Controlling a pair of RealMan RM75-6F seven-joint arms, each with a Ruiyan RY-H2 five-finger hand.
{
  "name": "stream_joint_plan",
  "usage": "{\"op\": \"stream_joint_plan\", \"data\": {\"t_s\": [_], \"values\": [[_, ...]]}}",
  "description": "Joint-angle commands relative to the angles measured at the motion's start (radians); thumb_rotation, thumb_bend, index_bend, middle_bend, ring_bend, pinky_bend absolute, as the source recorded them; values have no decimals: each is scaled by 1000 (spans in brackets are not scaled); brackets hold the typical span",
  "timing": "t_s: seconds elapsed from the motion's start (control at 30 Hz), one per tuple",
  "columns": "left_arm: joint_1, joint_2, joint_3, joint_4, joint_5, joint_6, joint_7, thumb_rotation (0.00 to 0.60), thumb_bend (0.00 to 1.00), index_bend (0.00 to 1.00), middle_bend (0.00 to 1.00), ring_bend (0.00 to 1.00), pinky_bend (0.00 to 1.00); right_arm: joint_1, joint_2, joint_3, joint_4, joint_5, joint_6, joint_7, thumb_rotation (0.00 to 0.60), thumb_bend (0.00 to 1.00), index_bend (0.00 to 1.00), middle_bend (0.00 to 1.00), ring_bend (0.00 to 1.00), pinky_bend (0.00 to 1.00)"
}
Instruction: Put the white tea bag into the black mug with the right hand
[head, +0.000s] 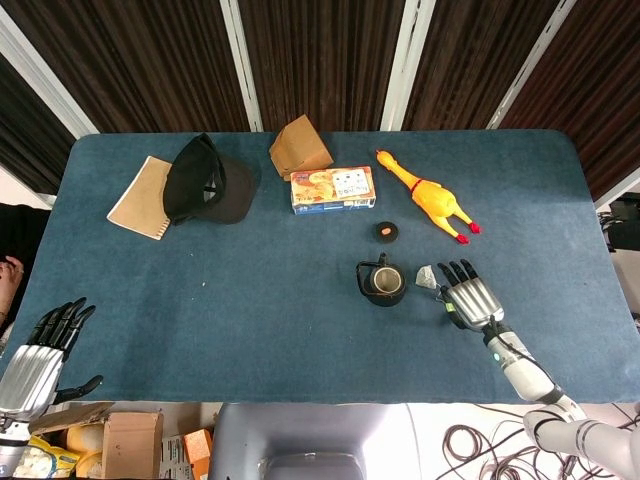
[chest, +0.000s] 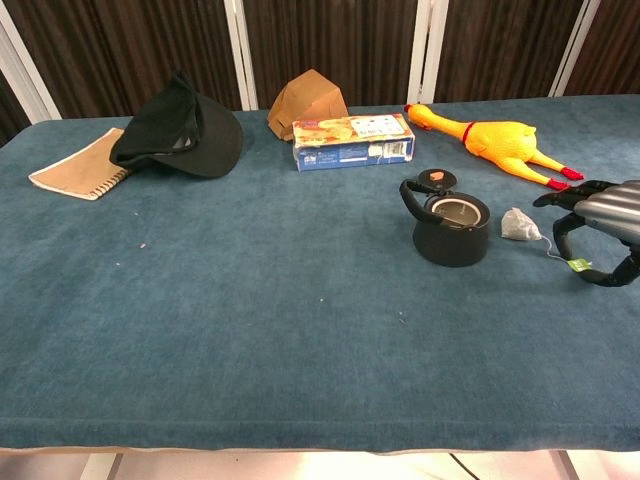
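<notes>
White tea bag (chest: 518, 225) lies on the blue tabletop (chest: 250, 300) at the right of the chest view, just to the right of the black mug (chest: 451, 229) and apart from it. Its thin string runs toward the lower right and ends in a small green tag (chest: 577, 265), so the long axis slants from the mug toward the right hand (chest: 605, 212). That hand rests at the frame's right edge with its dark fingers (chest: 560, 198) spread and curled, holding nothing; the bag sits just to their left, between fingers and mug, with the tag right beneath them. The left hand (head: 35, 355), far off at the lower left of the head view, is likewise empty with fingers apart, well away from the bag. The bag looks like a soft, crumpled paper pouch, light and limp. The mug is squat, glossy and round, open-topped, with its handle pointing up-left. The tabletop cover is a napped fabric.
</notes>
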Motion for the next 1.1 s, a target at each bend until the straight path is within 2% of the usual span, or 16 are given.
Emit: {"op": "stream_joint_plan", "data": {"t_s": [0.03, 0.57, 1.1], "values": [[0, 0, 0, 0, 0, 0, 0, 600, 28, 0, 0, 0, 103, 0, 0, 0, 1, 2, -1, -2, 600, 302, 530, 35, 0, 13], [-1, 0, -2, 0, 0, -1, -4, 600, 28, 0, 0, 0, 103, -4, 2, 7, 9, 12, 3, 5, 600, 302, 557, 37, 0, 13], [-2, 0, -2, 1, 2, -2, -6, 600, 28, 0, 0, 0, 103, -18, 72, 31, -86, 3, 72, 24, 600, 302, 551, 37, 0, 13]]}}
